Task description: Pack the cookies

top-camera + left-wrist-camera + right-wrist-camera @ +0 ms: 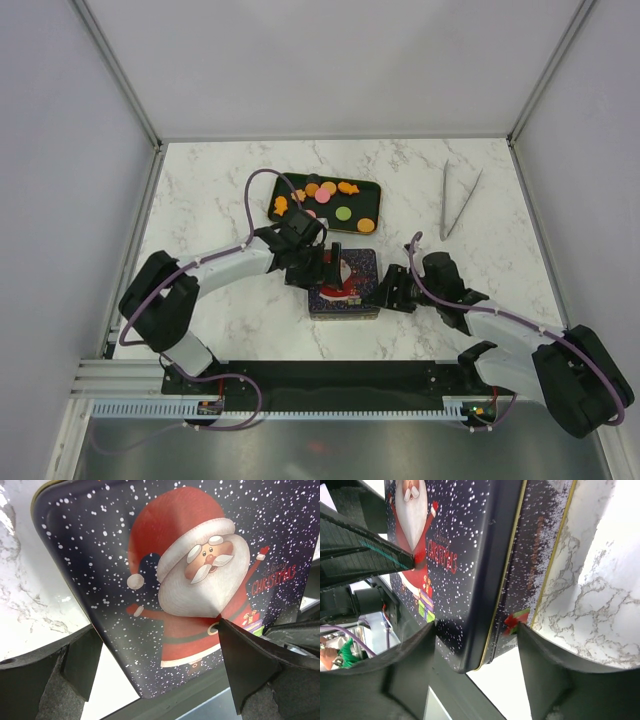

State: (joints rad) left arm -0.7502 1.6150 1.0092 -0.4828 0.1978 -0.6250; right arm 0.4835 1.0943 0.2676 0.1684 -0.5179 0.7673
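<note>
Overhead, the cookies (322, 196) lie loose on a dark tray (365, 205) at the middle of the table (220, 190), orange, pink and green. None shows anywhere else. Just in front of the tray sits a Christmas tin (350, 290). The left gripper (322, 262) is over its left part and the right gripper (388, 290) is at its right edge. Tongs (444, 205) lie well apart at far right, untouched.

From the left wrist, the Santa lid (200, 555) fills the frame, set at a slant to the camera. The left jaws stand wide apart. One fingertip (227, 635) touches the printed face and the other finger is beside the lid's edge. The hand seems to be holding the tin.

From the right wrist, the tin's corner sits between the right fingers (545, 670). One finger lies against the lid side and the other against the wall, so the hand appears to grip the tin and steady it. The left arm's fingertip (395, 555) rests on the lid near the lettering. Lid and base meet along a gold seam; no gap is plain there.

Judged from this, packing has not begun. The tin looks closed, and opening it appears to be the step in hand. Left to do: get the lid off, move every cookie from tray to tin, and likely close it again.
</note>
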